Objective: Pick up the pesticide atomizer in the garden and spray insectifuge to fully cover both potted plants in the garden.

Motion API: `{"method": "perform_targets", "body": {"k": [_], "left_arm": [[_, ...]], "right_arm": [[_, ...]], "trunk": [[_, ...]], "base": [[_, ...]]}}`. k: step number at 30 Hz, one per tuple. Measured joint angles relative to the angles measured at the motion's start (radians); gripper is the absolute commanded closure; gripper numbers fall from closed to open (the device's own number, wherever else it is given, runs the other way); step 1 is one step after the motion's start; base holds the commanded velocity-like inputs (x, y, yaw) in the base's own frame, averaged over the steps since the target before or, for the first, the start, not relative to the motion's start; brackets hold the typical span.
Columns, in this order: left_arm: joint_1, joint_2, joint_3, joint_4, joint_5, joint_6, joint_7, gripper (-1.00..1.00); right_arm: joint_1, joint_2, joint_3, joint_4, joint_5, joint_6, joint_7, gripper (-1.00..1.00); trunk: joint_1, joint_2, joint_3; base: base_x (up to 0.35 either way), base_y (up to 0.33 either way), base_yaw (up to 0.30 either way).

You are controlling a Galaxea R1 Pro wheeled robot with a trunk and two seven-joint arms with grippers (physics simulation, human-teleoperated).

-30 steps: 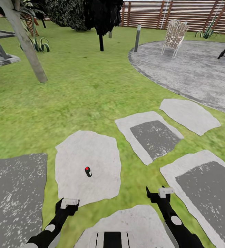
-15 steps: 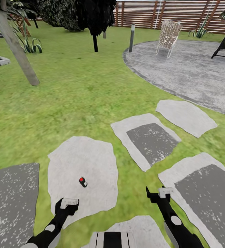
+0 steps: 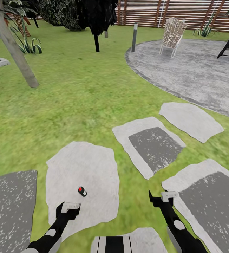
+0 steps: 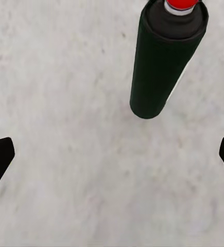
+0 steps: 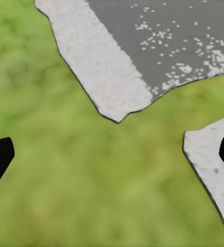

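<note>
Pesticide atomizer (image 3: 82, 191) on the pale stepping stone (image 3: 93, 161), toward that stone's near edge: dark body, red tip. Not gripped, nothing touching it. Standing upright.

Left pincer (image 3: 70, 208) over the same stone's near rim, just short of the bottle, fingers spread wide. From the left wrist camera, bottle (image 4: 166, 56) ahead of the open pincer (image 4: 112, 154) and off its centre line, bare stone (image 4: 65, 128) between the fingertips. Right pincer (image 3: 165, 196) off that stone over the grass, likewise spread, holding nothing; grass between its fingertips in the right wrist view (image 5: 112, 154).

Step in hand, by judgement: approach for the pick-up, grasp not yet made. Next move calls for shifting the left pincer forward and sideways until the bottle sits between the fingers, lowering, then closing on the body below the sprayer head. Spraying not yet begun.

Well beyond the stone: round grey patio (image 3: 198, 70), woven chair (image 3: 172, 35) on it, slat fence (image 3: 184, 12) behind.
</note>
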Motion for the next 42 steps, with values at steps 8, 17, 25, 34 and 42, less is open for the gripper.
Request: {"method": "perform_targets", "body": {"k": [8, 17, 25, 34, 42], "left_arm": [[0.000, 0.000, 0.000, 0.000, 0.000, 0.000, 0.000, -1.00], [0.000, 0.000, 0.000, 0.000, 0.000, 0.000, 0.000, -1.00], [-0.001, 0.000, 0.000, 0.000, 0.000, 0.000, 0.000, -1.00], [0.000, 0.003, 0.000, 0.000, 0.000, -0.001, 0.000, -1.00], [0.000, 0.006, 0.002, 0.002, 0.000, -0.040, 0.001, -1.00]], "right_arm": [[0.000, 0.000, 0.000, 0.000, 0.000, 0.000, 0.000, -1.00], [-0.001, 0.000, 0.000, 0.000, 0.000, 0.000, 0.000, -1.00], [-0.001, 0.000, 0.000, 0.000, 0.000, 0.000, 0.000, -1.00], [-0.001, 0.000, 0.000, 0.000, 0.000, 0.000, 0.000, -1.00], [0.000, 0.000, 0.000, -0.001, 0.000, 0.000, 0.000, -1.00]], "trunk": [[0.000, 0.000, 0.000], [0.000, 0.000, 0.000], [0.000, 0.000, 0.000], [0.000, 0.000, 0.000], [0.002, -0.001, -0.011]], "base": [[0.016, -0.005, 0.000], [0.135, -0.114, 0.000], [0.024, -0.020, 0.000], [0.001, 0.000, -0.028], [0.000, 0.000, 0.000]]}}
